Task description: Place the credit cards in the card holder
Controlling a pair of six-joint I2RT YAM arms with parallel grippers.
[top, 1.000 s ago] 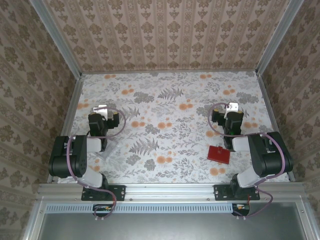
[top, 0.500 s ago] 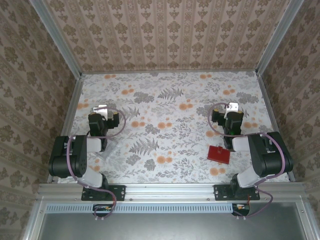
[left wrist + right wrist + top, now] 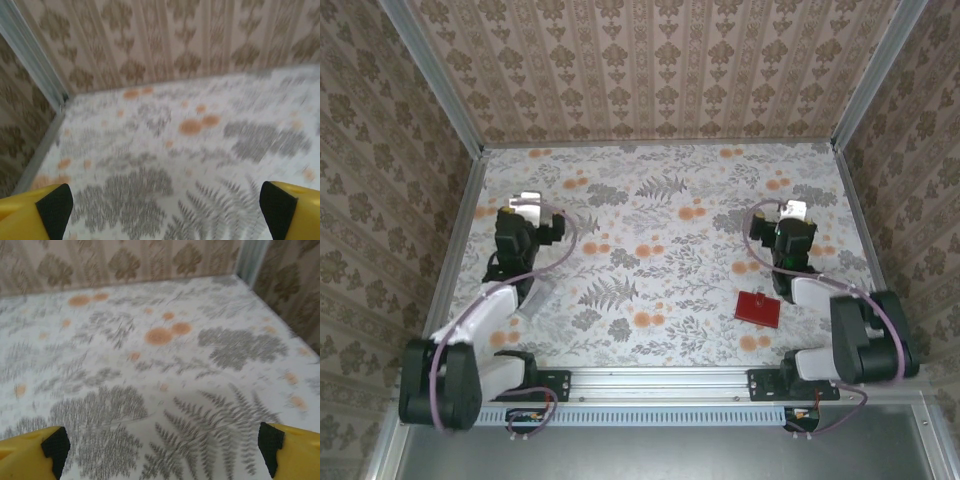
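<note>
Card holder [image 3: 757, 308]: red, flat, closed, lying at 4 o'clock on the floral counter [image 3: 660, 170], at 7 o'clock from the right gripper [image 3: 793, 213].
Right gripper: jaws wide apart, nothing between them, above bare counter.
Left gripper [image 3: 524, 203]: at 9 o'clock, jaws wide apart, empty.

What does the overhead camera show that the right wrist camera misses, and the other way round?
Overhead: both arms whole, the left claw and right claw reaching toward the back wall, and the red card holder lying flat on the tablecloth beside the right arm. Right wrist: a close look past that claw's yellow fingertips with black pads, standing wide apart with nothing between them. Both: the fern-and-orange-flower tablecloth and the patterned back wall.
</note>
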